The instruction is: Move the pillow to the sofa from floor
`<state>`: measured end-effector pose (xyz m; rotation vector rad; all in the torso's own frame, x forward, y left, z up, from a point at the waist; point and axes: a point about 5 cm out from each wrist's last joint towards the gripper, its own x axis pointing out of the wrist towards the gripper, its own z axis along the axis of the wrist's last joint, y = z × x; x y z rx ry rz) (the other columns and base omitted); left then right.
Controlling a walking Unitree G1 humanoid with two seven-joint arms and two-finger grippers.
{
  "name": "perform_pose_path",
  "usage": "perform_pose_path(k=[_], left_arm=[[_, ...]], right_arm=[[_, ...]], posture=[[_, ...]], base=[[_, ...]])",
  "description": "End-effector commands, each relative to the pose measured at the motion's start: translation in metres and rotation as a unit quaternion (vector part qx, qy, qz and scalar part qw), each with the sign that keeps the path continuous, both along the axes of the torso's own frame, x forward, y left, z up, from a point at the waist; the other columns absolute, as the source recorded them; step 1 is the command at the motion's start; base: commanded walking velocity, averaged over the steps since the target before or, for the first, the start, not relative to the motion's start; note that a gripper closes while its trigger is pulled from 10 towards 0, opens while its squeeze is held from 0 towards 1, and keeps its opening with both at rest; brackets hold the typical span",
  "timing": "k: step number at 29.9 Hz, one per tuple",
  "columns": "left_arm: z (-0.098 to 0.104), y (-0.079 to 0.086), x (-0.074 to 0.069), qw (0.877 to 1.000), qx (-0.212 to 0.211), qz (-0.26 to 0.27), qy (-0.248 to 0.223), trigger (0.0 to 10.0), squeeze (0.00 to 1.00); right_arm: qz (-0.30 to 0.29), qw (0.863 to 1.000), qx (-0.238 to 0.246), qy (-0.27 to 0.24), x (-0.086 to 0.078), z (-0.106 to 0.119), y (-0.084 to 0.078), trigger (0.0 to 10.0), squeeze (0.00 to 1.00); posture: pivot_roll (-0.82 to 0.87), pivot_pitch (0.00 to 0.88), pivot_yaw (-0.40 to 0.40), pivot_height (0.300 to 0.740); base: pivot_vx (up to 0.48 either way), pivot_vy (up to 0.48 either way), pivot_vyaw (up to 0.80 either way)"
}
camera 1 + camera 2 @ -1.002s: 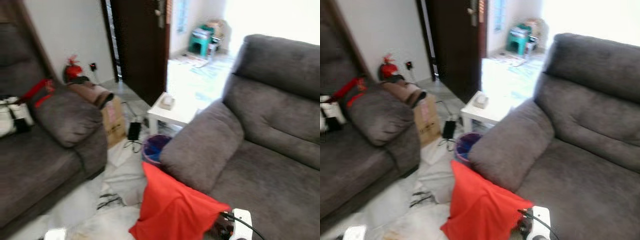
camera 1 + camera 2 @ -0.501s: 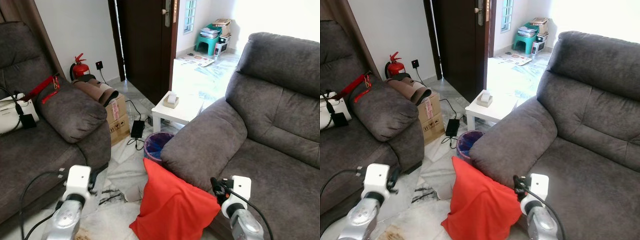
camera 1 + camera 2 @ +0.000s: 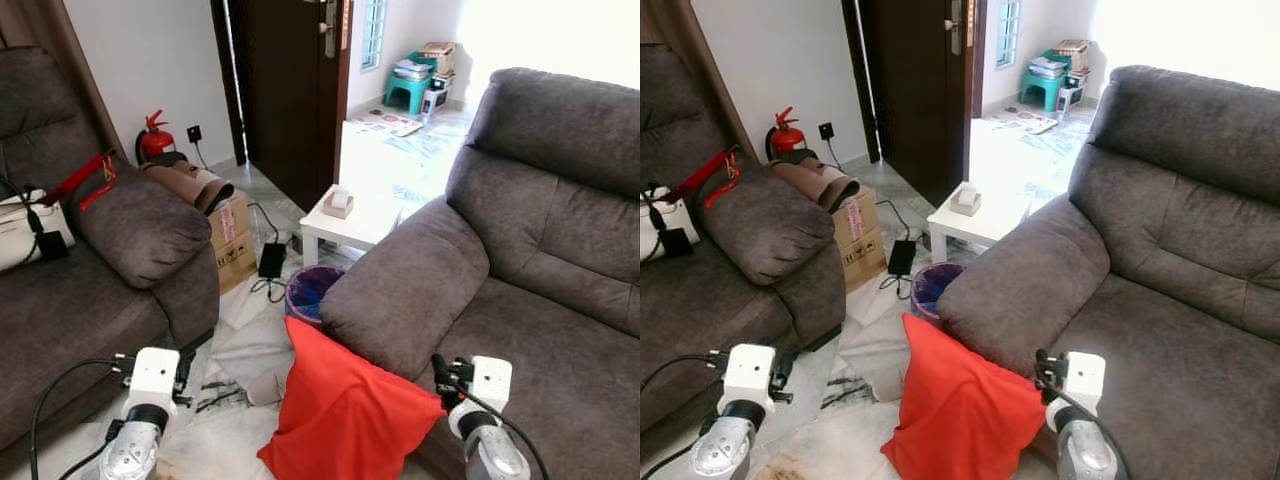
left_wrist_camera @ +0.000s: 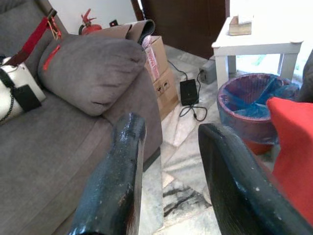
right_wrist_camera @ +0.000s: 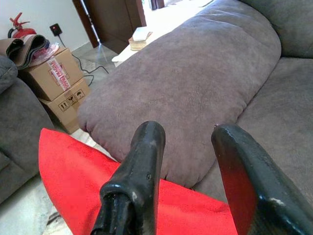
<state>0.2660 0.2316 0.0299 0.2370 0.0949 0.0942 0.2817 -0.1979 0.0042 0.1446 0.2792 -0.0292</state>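
Note:
A red pillow (image 3: 345,415) leans on the floor against the front of the grey sofa's armrest (image 3: 405,290); it also fills the low part of the right wrist view as the red pillow (image 5: 78,181). My right gripper (image 5: 188,147) is open, just above the pillow and in front of the armrest (image 5: 186,93). My left gripper (image 4: 168,134) is open over the floor, with the pillow's edge (image 4: 293,142) to one side. Both wrists (image 3: 150,385) (image 3: 480,400) show low in the head views.
A second grey sofa (image 3: 110,270) with a white bag stands at left. Between the sofas are a purple waste bin (image 3: 312,292), a cardboard box (image 3: 232,235), a power adapter with cables (image 3: 270,262) and a small white table (image 3: 350,222). A fire extinguisher (image 3: 152,140) stands by the wall.
The view has steadied from a blurred, shifting picture. Both arms have come up into the head views; the pillow has not moved.

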Motion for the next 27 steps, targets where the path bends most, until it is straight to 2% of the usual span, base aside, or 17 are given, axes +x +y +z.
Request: perform_pose_path(k=[1,6,18,21,23,27], left_arm=[[0.003,0.002,0.003,1.0,-0.002,-0.002,-0.001,10.0,0.0],[0.004,-0.005,0.006,1.0,0.001,-0.016,0.0,10.0,0.0],[0.002,-0.005,0.006,1.0,0.0,-0.016,0.006,10.0,0.0],[0.0,-0.007,0.006,1.0,0.003,-0.016,0.015,10.0,0.0],[0.0,-0.008,0.006,1.0,-0.002,-0.017,0.013,10.0,0.0],[0.0,-0.01,0.006,1.0,-0.004,-0.019,0.012,10.0,0.0]], right_arm=[[0.0,1.0,0.002,-0.001,0.001,0.001,0.0,10.0,0.0],[-0.002,1.0,0.0,-0.02,0.002,0.005,-0.001,10.0,0.0],[-0.011,1.0,0.005,-0.019,0.001,0.004,-0.003,10.0,0.0],[-0.007,1.0,0.005,0.006,0.002,0.001,-0.002,10.0,0.0],[-0.002,1.0,0.009,-0.005,0.002,0.002,0.0,10.0,0.0],[-0.01,1.0,0.008,-0.014,0.001,0.003,-0.002,10.0,0.0]], posture=[[0.09,0.0,0.036,0.711],[0.09,0.0,0.036,0.707],[0.09,0.0,0.038,0.707],[0.09,0.0,0.034,0.707],[0.09,0.0,0.033,0.692],[0.09,0.0,0.031,0.692]], base=[[0.0,0.0,0.0],[0.0,0.0,0.0],[0.0,0.0,0.0],[0.0,0.0,0.0],[0.0,0.0,0.0],[0.0,0.0,0.0]])
